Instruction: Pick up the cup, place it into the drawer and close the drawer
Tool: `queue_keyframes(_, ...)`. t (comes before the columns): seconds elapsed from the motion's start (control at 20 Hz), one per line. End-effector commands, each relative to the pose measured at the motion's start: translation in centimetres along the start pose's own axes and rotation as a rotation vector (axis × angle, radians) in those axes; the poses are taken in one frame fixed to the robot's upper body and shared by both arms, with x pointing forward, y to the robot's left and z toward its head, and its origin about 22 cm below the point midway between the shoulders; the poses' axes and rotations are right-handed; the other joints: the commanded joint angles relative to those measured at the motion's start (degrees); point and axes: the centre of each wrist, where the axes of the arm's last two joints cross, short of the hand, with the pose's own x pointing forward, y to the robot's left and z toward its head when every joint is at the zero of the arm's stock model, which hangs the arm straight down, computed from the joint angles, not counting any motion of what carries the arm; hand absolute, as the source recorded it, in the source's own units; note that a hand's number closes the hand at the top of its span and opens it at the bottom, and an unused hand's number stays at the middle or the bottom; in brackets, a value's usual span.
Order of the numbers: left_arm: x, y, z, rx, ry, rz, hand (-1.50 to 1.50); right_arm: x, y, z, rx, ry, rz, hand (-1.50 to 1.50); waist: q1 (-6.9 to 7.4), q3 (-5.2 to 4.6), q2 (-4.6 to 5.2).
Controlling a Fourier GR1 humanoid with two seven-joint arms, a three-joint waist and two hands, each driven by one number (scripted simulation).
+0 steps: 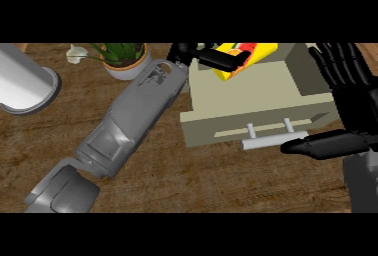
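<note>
Yellow-and-red cup [240, 59] sat pinched in left hand [210, 56], over open drawer [258, 95]. Right hand [347, 95] spread beside drawer, thumb near handle [275, 141].

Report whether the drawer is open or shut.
Open. The drawer is pulled out, its inside showing from above, with the left hand holding the yellow cup over its far end. The right hand rests beside it.

Left forearm [133, 120] lies across the counter [221, 180] beside the drawer [258, 107]; right hand [343, 100] crowds its handle [275, 141]; bare wood lies below
</note>
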Motion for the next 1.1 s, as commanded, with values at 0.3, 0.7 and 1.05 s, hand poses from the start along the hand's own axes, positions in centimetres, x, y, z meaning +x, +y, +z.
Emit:
queue_keyframes(0.3, -2.8, -0.2, 1.3, -0.009, -0.005, 0.057, -1.5, 0.5, 1.6, -1.5, 0.108, -0.06, -0.056, -1.5, -3.9, -0.05, 1.14)
queue_keyframes(0.7, -0.8, -0.3, 0.9, 0.023, -0.169, 0.309, -1.5, 0.3, 5.4, -2.4, 0.503, -0.071, -0.227, 1.5, -3.5, -0.14, 1.05)
queue_keyframes(1.05, -1.3, 0.1, 0.8, 0.15, -0.176, 0.346, -1.5, 0.5, 4.2, -0.3, 0.772, 0.181, 0.083, 1.5, -0.1, -0.18, -0.65)
